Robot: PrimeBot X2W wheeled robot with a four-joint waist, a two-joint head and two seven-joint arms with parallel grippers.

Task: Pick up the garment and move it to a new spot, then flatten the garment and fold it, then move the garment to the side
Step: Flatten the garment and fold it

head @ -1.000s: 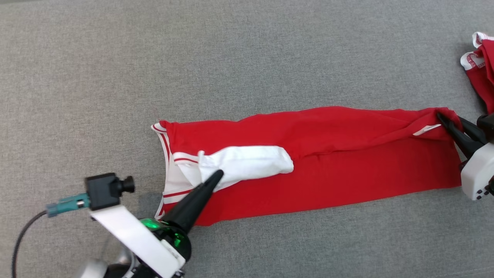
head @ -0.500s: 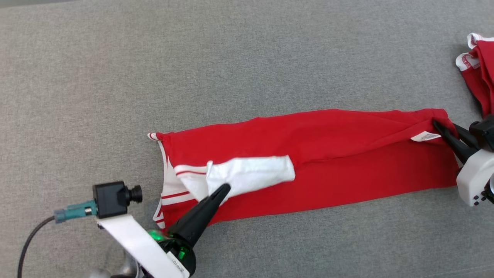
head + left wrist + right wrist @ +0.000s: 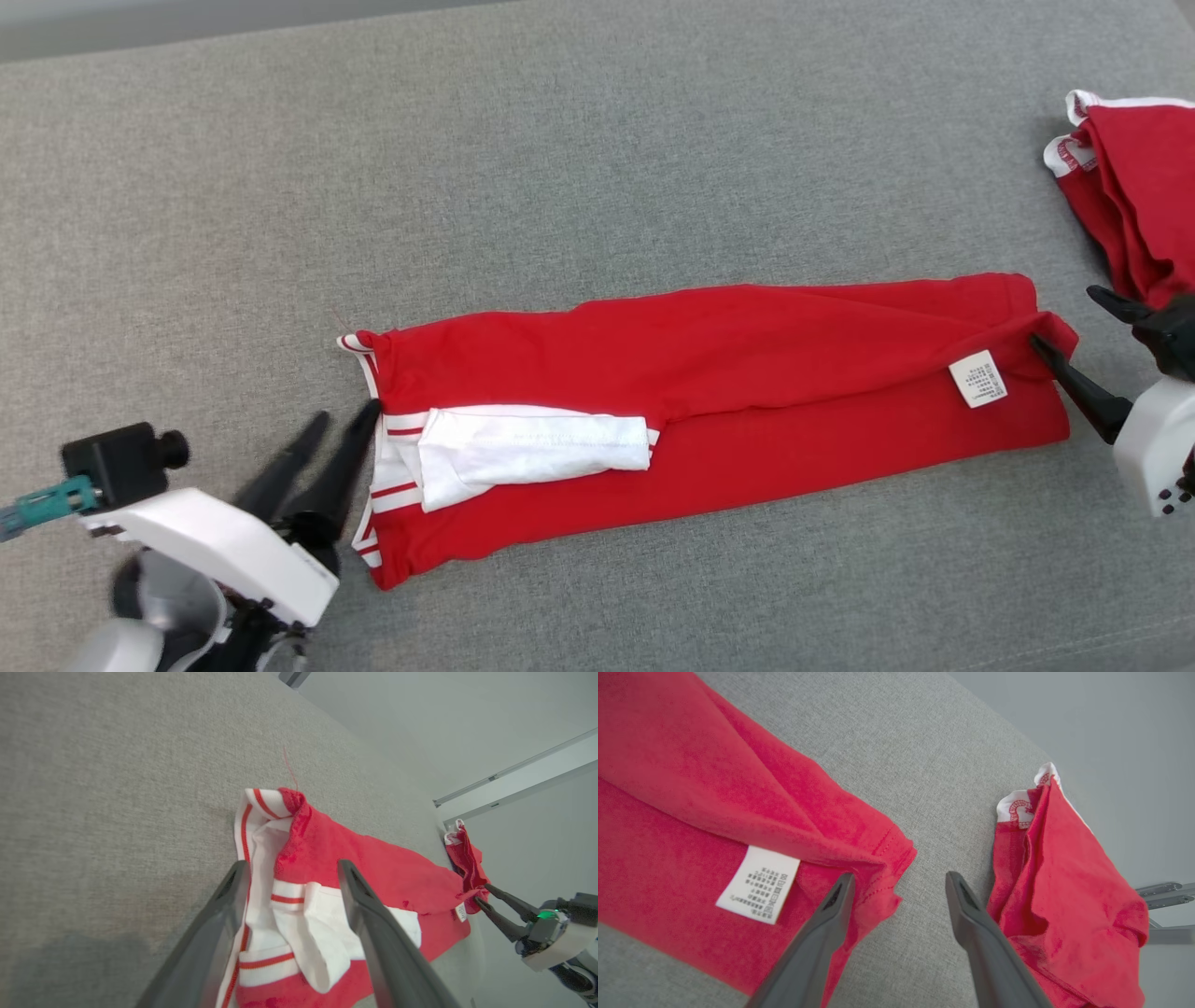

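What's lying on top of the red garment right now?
A white sleeve is folded onto the red garment near its striped end, and a care label lies near the other. Whatever is under the sleeve is covered.

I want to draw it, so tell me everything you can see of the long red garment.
The red garment is soft-looking cloth, folded into a long strip lying flat on the grey fabric surface. A white sleeve with red-striped trim lies on top near its left end; a white care label sits near the right. The left gripper and right gripper stand open at its ends, gripping nothing.
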